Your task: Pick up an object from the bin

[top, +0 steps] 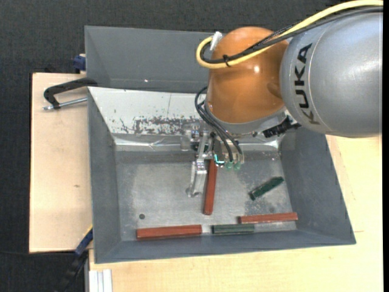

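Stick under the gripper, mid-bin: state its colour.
The stick is reddish-brown, shown best in the camera view.

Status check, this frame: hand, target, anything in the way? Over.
Hand low in centre of bin, beside a long red-brown stick; hold unconfirmed. Dark green piece lies apart, view right. Bars along front wall, not blocking.

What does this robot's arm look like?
A thick, rounded silver-grey arm with black KUKA lettering, ending in a glossy orange dome cover. A yellow cable and thin black cables loop over the cover. Beneath sits a small metal hand with a greenish light.
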`<move>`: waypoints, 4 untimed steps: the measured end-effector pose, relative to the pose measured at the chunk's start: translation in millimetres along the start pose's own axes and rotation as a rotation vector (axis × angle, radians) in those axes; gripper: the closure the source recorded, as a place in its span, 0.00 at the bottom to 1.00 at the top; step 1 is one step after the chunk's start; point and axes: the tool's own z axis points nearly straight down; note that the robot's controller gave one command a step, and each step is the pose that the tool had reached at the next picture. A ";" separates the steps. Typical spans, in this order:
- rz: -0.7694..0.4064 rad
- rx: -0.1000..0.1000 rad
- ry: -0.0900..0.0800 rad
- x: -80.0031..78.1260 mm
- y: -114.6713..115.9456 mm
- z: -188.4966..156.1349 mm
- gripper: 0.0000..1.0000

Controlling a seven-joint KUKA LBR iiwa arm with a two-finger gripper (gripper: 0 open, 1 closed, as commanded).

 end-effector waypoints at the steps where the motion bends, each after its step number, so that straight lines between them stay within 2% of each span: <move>1: 0.003 -0.001 -0.008 -1.7 -0.9 -4.4 0.00; 2: -0.128 0.000 -0.011 -16.4 -15.9 32.5 0.00; 3: -0.357 0.001 -0.012 -23.5 -47.3 112.2 0.00; 4: -0.746 0.002 -0.011 -41.1 -62.6 146.2 0.00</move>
